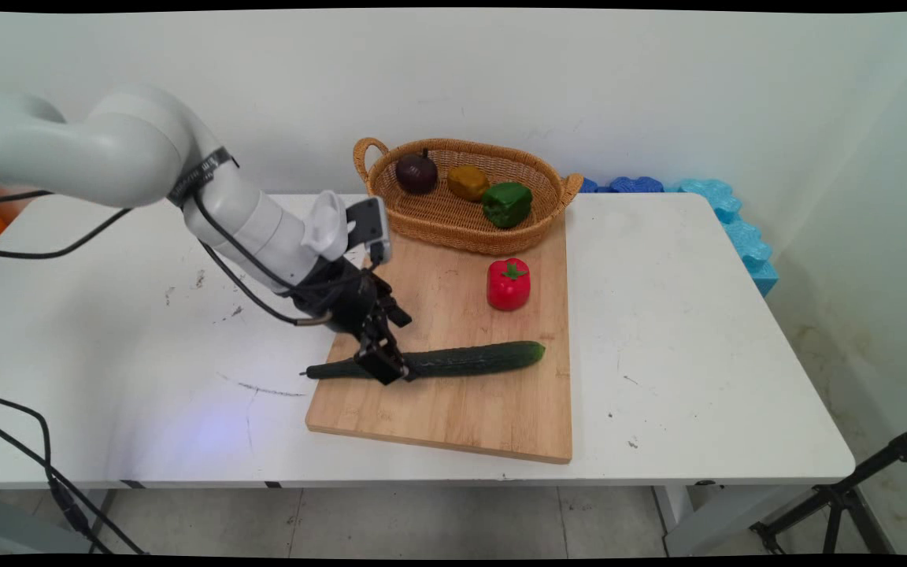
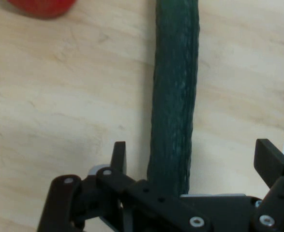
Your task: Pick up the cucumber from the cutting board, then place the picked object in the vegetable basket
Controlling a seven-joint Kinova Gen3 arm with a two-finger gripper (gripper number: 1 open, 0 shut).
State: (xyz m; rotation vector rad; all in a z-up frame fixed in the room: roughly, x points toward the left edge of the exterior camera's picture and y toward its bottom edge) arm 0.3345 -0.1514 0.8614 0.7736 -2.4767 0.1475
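Dark green cucumber (image 1: 453, 360) on a pale wooden board (image 1: 453, 409); red pepper (image 1: 509, 283); tan woven basket (image 1: 461, 220) at upper centre holds purple (image 1: 416, 173), yellow-brown (image 1: 468, 182) and green (image 1: 507, 203) vegetables; white table (image 1: 697, 331).

Cucumber (image 1: 453, 360) (image 2: 174, 96): long, dark green, bumpy skin, lying flat on wooden cutting board (image 1: 501, 409), lengthwise left-right, stem end sticking off board's left edge over table. Gripper (image 1: 385, 364) (image 2: 192, 164) straddles it nr left end, fingers apart, one each side.
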